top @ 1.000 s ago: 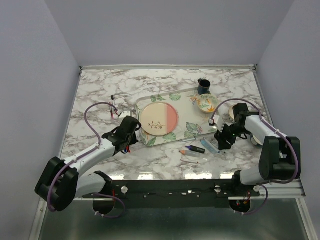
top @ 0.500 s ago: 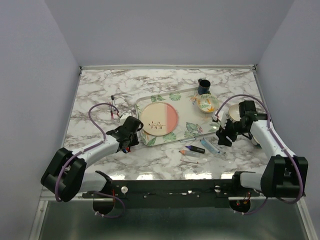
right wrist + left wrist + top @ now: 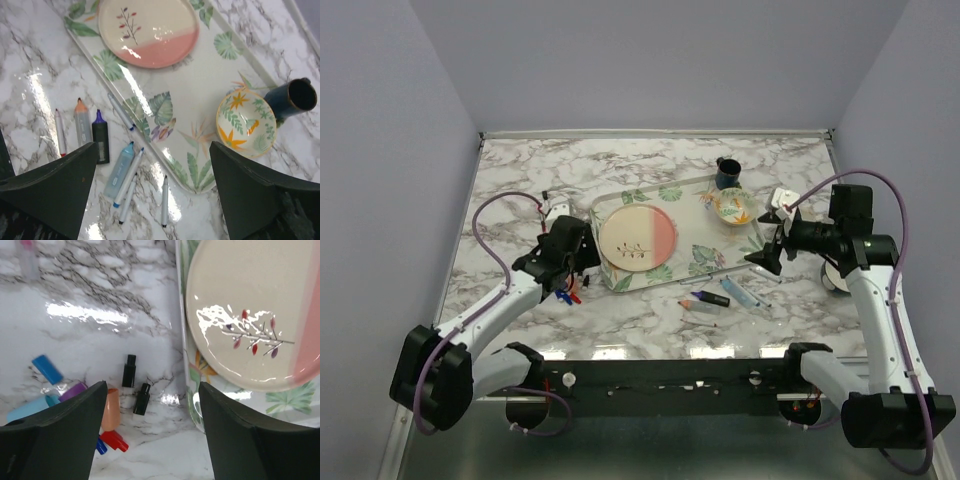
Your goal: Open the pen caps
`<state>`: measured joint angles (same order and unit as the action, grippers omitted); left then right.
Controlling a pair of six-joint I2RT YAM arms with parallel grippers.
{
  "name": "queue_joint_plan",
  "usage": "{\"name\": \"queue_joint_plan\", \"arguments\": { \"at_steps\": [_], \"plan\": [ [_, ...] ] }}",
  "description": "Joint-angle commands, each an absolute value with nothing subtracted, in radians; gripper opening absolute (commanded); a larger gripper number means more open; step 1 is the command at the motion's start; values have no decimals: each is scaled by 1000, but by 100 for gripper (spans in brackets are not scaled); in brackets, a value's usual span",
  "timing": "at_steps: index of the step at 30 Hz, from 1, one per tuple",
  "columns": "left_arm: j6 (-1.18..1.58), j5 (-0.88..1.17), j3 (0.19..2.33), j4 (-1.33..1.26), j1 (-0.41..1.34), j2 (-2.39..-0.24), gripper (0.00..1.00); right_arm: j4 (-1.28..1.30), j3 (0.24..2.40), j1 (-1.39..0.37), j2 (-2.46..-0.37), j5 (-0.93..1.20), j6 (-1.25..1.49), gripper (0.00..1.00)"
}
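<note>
Left wrist shows loose pen caps (image 3: 129, 371) lying beneath the spread left hand (image 3: 152, 386).

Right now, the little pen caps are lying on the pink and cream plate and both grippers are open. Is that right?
Not quite. The pen caps are not on the plate; they lie on the marble table, left of the tray that holds the plate. The left wrist view shows it. The left gripper and the right gripper are indeed open.
</note>
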<state>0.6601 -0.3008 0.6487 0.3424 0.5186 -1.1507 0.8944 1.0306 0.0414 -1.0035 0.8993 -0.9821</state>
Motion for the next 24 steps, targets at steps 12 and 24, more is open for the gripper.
{"name": "queue_joint_plan", "arguments": {
  "at_steps": [12, 24],
  "plan": [
    [595, -135, 840, 147, 38, -1493, 56, 756, 990, 40, -1069, 1160, -611, 100],
    [568, -213, 962, 267, 34, -1689, 40, 770, 1003, 35, -1083, 1144, -607, 83]
  ]
}}
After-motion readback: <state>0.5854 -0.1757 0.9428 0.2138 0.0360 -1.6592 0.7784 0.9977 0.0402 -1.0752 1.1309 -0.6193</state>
